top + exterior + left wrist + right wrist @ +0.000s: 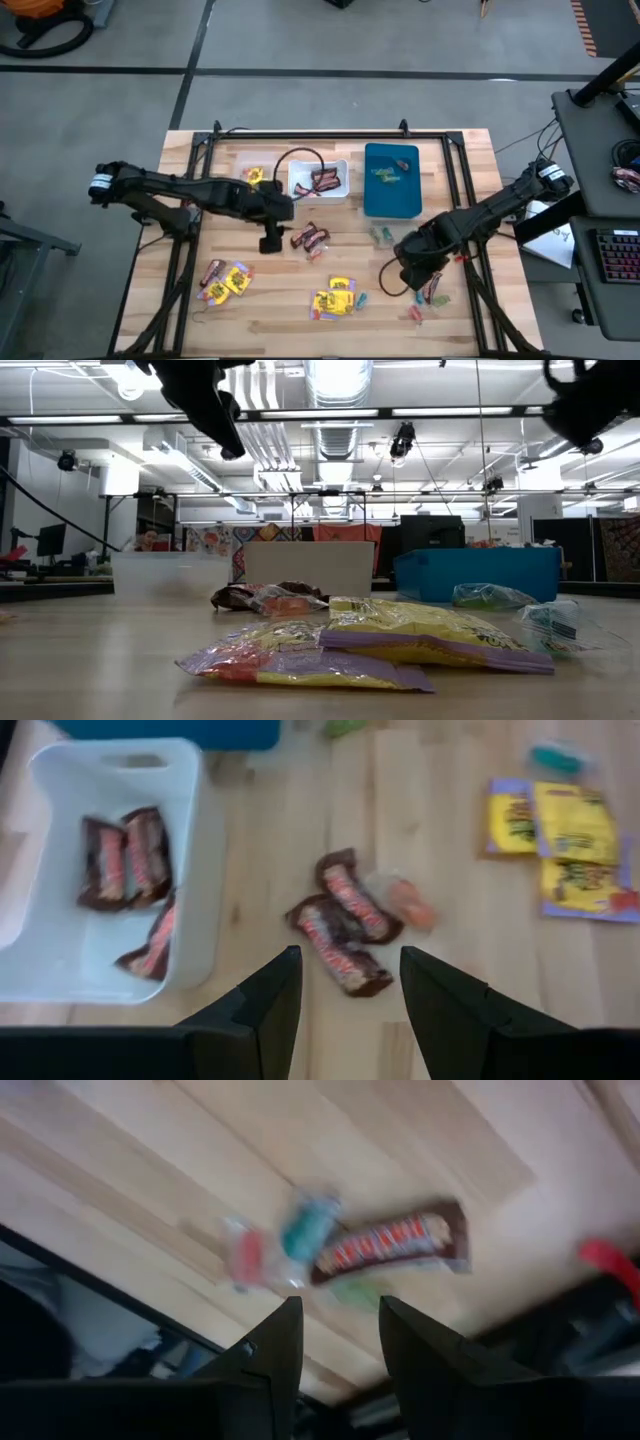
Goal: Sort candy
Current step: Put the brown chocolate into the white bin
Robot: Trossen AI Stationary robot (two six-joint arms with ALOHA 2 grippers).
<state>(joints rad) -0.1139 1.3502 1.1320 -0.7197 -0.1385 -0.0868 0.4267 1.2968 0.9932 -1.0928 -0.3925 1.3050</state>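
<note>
While both grippers hover with fingers apart and empty, candy lies scattered. Left gripper (345,995) sits at centre of the high view; two brown bars (345,920) lie just beyond its fingertips, beside the white bin (60,960). Right gripper (340,1350), lower right, is above one bar (390,1245) and a teal piece (305,1225).

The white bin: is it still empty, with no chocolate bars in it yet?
No, the white bin already holds several brown chocolate bars, seen plainly in the left wrist view, while two more bars lie on the table beside it.
</note>
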